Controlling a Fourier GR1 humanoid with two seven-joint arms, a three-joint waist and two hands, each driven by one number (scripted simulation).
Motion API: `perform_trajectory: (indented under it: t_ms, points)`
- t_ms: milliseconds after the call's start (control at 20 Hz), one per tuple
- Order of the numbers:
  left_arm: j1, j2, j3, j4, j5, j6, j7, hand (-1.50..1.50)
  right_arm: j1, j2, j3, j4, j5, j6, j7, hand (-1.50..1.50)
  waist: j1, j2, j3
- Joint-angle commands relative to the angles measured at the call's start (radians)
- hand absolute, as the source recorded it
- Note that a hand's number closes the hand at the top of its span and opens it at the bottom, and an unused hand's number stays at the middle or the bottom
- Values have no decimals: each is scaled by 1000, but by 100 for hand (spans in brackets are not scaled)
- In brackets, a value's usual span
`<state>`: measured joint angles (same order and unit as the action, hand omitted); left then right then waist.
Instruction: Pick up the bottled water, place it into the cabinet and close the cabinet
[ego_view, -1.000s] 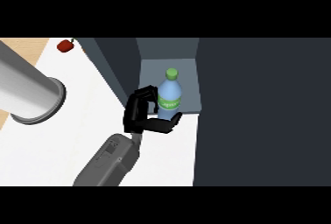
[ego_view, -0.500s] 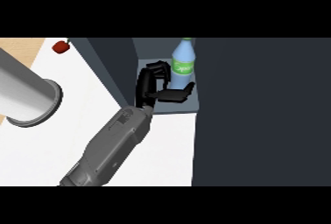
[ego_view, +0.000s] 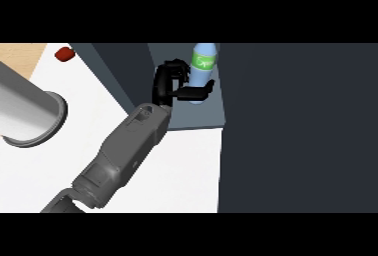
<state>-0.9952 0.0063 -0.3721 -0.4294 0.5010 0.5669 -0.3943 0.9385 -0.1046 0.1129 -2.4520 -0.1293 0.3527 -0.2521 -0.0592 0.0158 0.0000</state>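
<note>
The clear plastic water bottle with the green label (ego_view: 201, 70) was seen inside the grey cabinet (ego_view: 196, 117), toward twelve o'clock in the head view, its top cut off by the upper edge. It was held by the black left hand (ego_view: 171, 86), whose fingers curled round the bottle's far side at about ten o'clock of it while the thumb crossed its lower body; the grey forearm (ego_view: 122, 155) ran back toward seven o'clock. The right hand was not shown. The dark cabinet door (ego_view: 295, 130) filled the view from one to five o'clock, just beside the bottle. A grey metal cylinder (ego_view: 26, 112) lay at nine o'clock on the white counter (ego_view: 184, 170), and a small red object (ego_view: 64, 53) sat at eleven o'clock, both well apart from the hand.

Whether the bottle's base already touched the cabinet floor could not be told. The placing would be judged well done if the bottle were lowered upright until it was borne by the floor, the fingers were then uncurled without the bottle being tipped, and the hand were drawn out toward seven o'clock, clear of the door's path, before any closing
</note>
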Motion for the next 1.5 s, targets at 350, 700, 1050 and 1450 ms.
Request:
perform_trajectory:
  t_ms: [350,700,1050,1450]
  points:
    - [-106,-6,133,229,33,76,-87,150,-14,0,-21,-27,-94,35,-4,-150,-30,14,-1]
    - [-134,44,98,312,-31,106,-152,-150,19,5,7,-42,-69,51,3,-150,-45,20,-2]
    - [-179,40,100,359,-45,125,-144,-150,25,-16,-2,-58,-83,78,5,-150,-52,25,-2]
    - [-232,48,174,262,16,-61,-224,-150,24,-17,-1,-29,-81,102,-26,-150,-40,20,-3]
